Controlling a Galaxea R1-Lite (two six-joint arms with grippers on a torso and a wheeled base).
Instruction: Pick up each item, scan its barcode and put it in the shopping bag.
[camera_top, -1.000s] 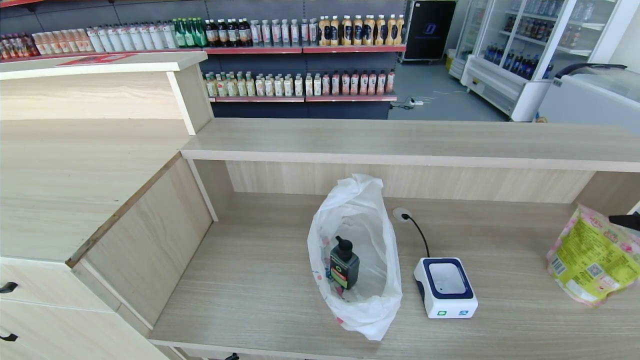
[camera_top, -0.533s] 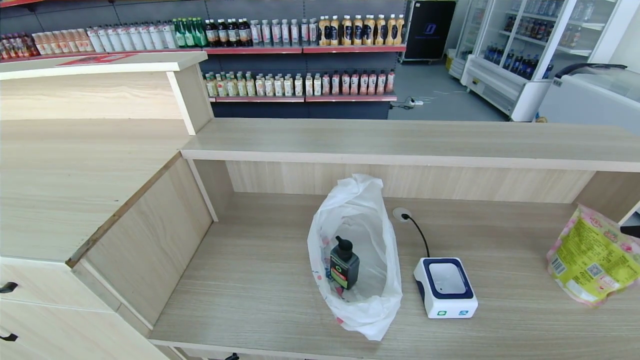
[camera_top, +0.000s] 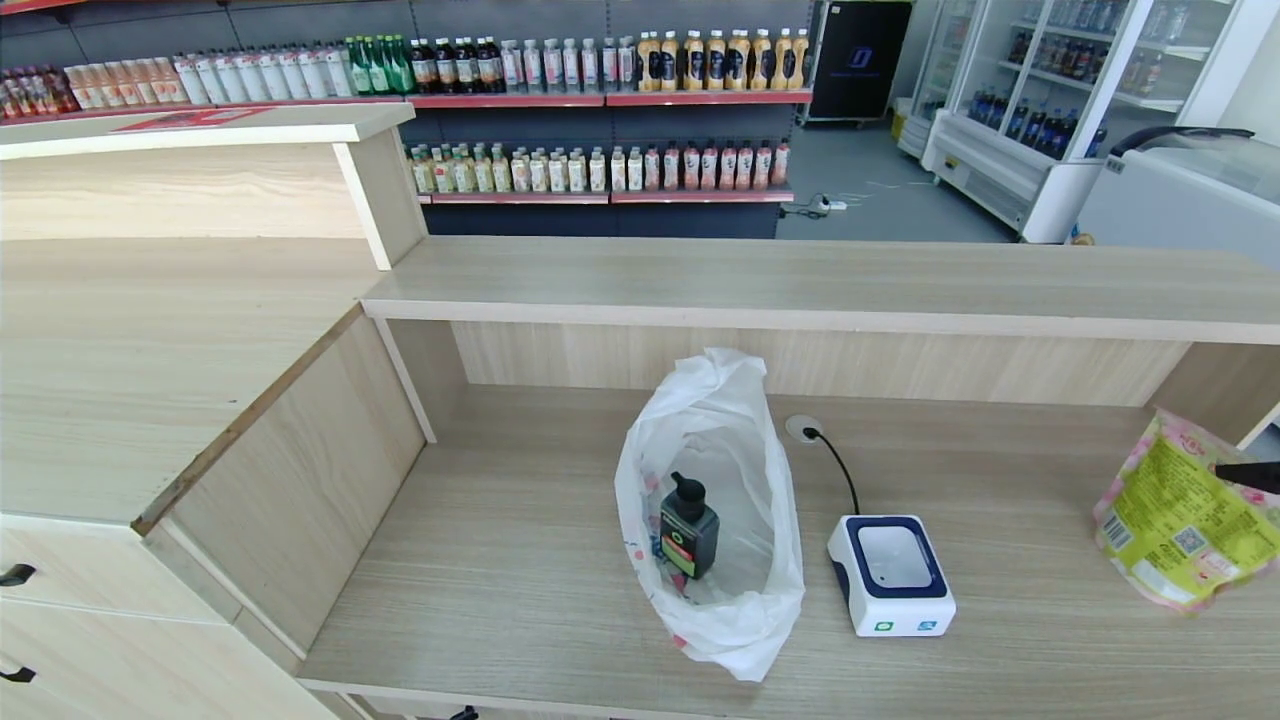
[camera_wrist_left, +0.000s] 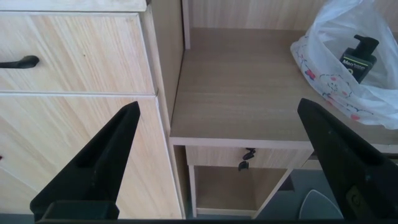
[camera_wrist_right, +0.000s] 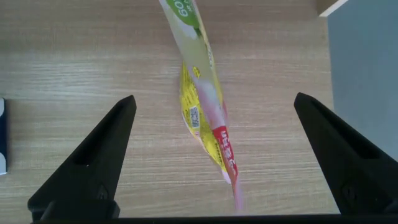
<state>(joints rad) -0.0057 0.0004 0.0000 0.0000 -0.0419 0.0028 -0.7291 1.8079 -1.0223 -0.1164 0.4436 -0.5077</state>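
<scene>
One white plastic shopping bag (camera_top: 640, 470) stands on the pale wooden counter (camera_top: 520, 580), with one black pump bottle (camera_top: 688, 527) upright inside. At its 4 o'clock sits one white-and-blue box scanner (camera_top: 890, 573). Farther toward 3 o'clock lies one green-yellow-pink snack pouch (camera_top: 1185, 515) — the right gripper (camera_wrist_right: 214, 102) straddles it, jaws wide, not touching. The left gripper (camera_wrist_left: 219, 106) gapes too, holding nothing.

Print on the snack pouch (camera_top: 1185, 520) and the pump bottle (camera_top: 688, 532) cannot be read

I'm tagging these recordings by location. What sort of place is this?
Most likely a convenience store checkout: shelves of bottled drinks and glass-door fridges behind, a barcode scanner and shopping bag on the wooden counter.
</scene>
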